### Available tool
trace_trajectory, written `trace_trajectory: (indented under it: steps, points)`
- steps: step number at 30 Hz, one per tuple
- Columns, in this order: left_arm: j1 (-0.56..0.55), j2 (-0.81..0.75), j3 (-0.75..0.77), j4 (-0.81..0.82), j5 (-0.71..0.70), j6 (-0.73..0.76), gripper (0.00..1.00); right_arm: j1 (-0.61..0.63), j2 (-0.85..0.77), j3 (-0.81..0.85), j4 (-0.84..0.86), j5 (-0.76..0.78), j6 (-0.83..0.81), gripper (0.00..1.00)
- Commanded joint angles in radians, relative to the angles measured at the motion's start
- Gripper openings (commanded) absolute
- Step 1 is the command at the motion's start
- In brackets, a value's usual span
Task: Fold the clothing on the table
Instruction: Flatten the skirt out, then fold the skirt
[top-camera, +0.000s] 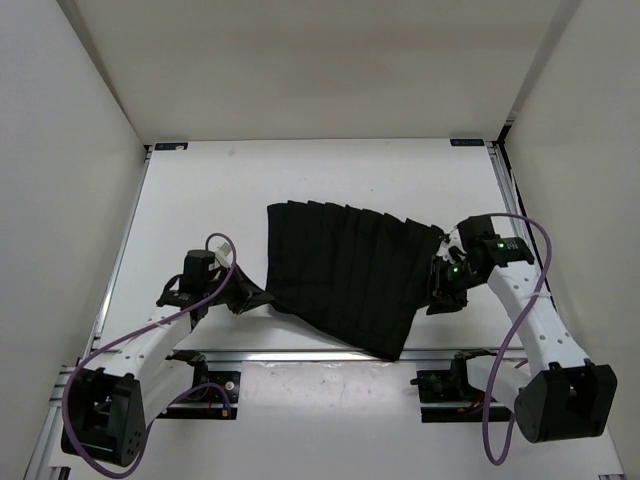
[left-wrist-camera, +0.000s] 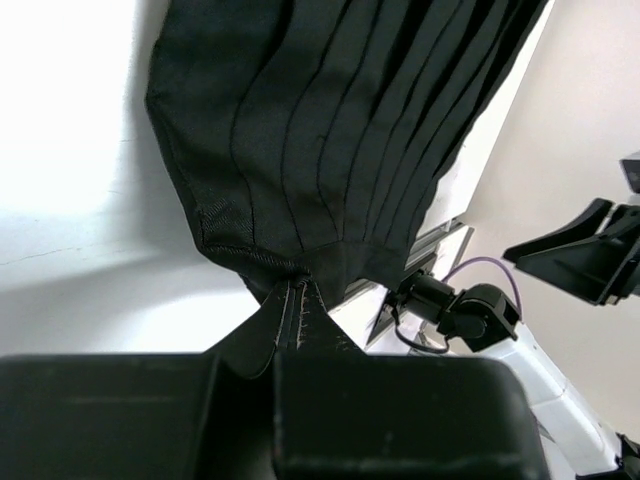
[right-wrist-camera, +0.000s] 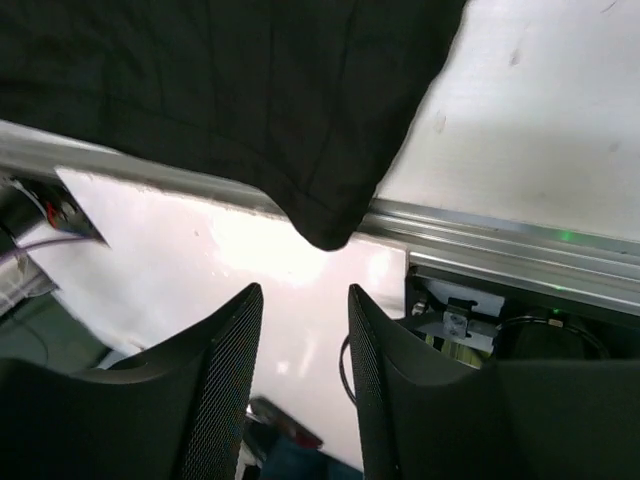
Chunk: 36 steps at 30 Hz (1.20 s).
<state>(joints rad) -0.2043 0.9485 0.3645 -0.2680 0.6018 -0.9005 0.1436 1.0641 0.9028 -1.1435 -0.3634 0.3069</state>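
Garment (top-camera: 345, 275) lies spread on the table (top-camera: 220, 190), roughly mid-table. Its pleats run from the far edge toward you, and the whole piece is skewed so that the near right corner reaches down to the rail (top-camera: 300, 353) along the near edge. In the right wrist view that rounded corner laps over the rail and covers part of it. You have the left gripper (top-camera: 245, 295) low at the near left corner of the garment, jaws clamped together on the fabric. The left wrist view shows a stitched hem corner pinched between the fingers (left-wrist-camera: 400, 410), pulled into a small peak, with the pleats fanning away from the pinch. The cloth next to the pinch is drawn up in a slight ridge; the rest rests flat on the white surface. The right gripper (top-camera: 442, 290) sits just beside the right edge of the garment, about midway down that edge. In its wrist view both fingers (right-wrist-camera: 225, 370) stand apart with bare table showing through the gap and no fabric between them, so you have that gripper open and holding nothing. From overhead you cannot tell whether it touches the cloth edge. The two grippers flank the garment, left and right, well apart.
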Motion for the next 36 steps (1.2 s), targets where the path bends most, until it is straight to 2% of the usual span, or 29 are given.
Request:
trace_trajectory:
  steps: [1,5,11,23,29,36]
  points:
    - [0.008,-0.017,-0.029,0.019,0.013,-0.020,0.00,0.031,0.029,-0.063,-0.001,-0.037,0.021,0.45]
    - [0.005,-0.004,-0.033,0.019,0.010,-0.021,0.00,0.076,0.091,-0.200,0.085,-0.058,0.055,0.45]
    - [-0.003,-0.001,-0.036,0.006,0.013,-0.023,0.00,0.005,0.157,-0.341,0.195,-0.080,0.081,0.42]
    - [-0.020,0.035,0.001,-0.017,0.015,-0.006,0.00,0.022,0.169,-0.361,0.361,-0.052,0.213,0.41]
    - [-0.035,0.049,0.030,-0.039,-0.002,0.015,0.00,0.036,0.186,-0.378,0.402,-0.032,0.242,0.39]
    - [-0.041,0.070,0.050,-0.051,-0.008,0.031,0.00,0.100,0.206,-0.374,0.375,-0.031,0.261,0.37]
